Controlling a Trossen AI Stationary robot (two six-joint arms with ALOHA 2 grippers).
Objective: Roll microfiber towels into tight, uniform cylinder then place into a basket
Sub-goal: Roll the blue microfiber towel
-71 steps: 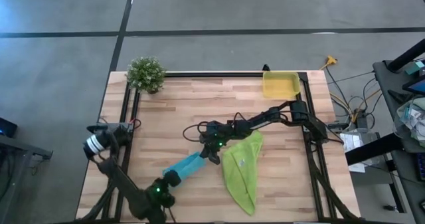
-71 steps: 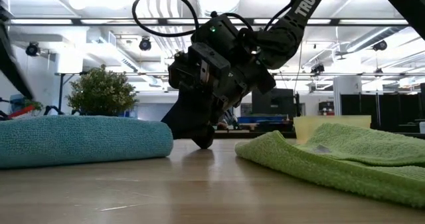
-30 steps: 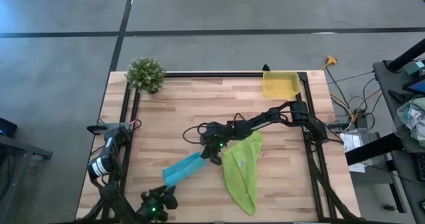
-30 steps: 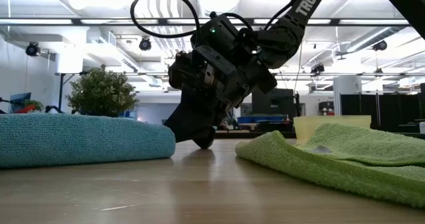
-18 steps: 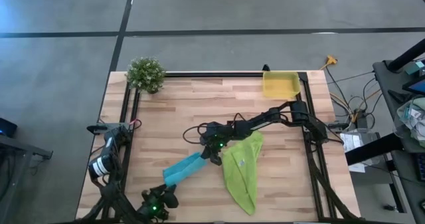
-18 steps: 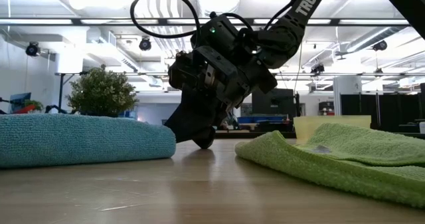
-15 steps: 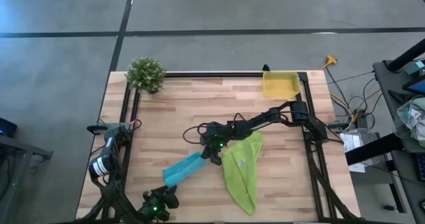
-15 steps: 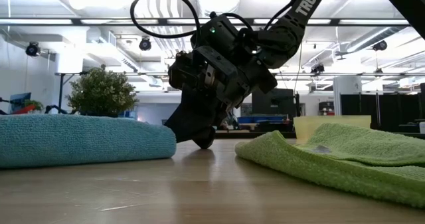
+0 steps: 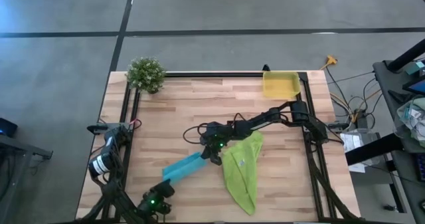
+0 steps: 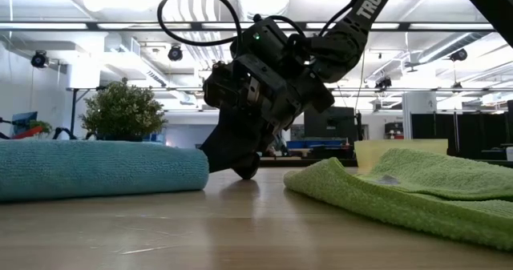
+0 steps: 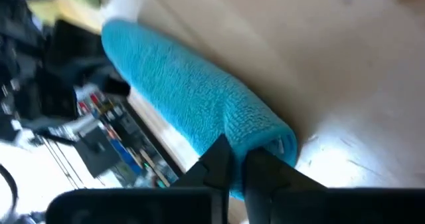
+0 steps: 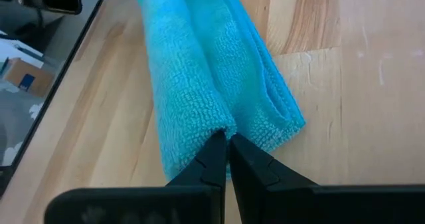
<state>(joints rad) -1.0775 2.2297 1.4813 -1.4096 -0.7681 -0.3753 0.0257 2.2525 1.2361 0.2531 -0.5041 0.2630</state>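
Note:
The turquoise-blue towel [image 9: 186, 166] lies on the table as a long narrow bundle, slanting from near left to far right. My left gripper [image 9: 164, 184] is shut on its near-left end, my right gripper [image 9: 211, 155] on its far-right end. The lime-green towel [image 9: 242, 167] lies crumpled flat on the table just right of the right gripper, a small white tag on top. The yellow basket [image 9: 280, 84] stands at the far right edge. My left gripper pinches the towel's near-left end [image 11: 255, 134] between its two fingers, which slant down at it from the near left, along the bundle. The bundle lies on the table. My right gripper pinches a fold at the towel's far-right end [image 12: 222, 127] between its two fingers [image 12: 212, 159]. They slant down from the far right, along the bundle. That end [image 10: 188, 167] rests on the table, several layers thick.
A small potted plant [image 9: 146, 74] stands at the far left corner. Black rails [image 9: 129, 124] run along the table's left, right and far sides. Bare wood lies between the towels and the far rail.
My left gripper has rolled about its own pointing line at the blue towel's near-left end and closed on it. The towel's far-right end has drawn back slightly toward the left in the low view. My right arm has kept still.

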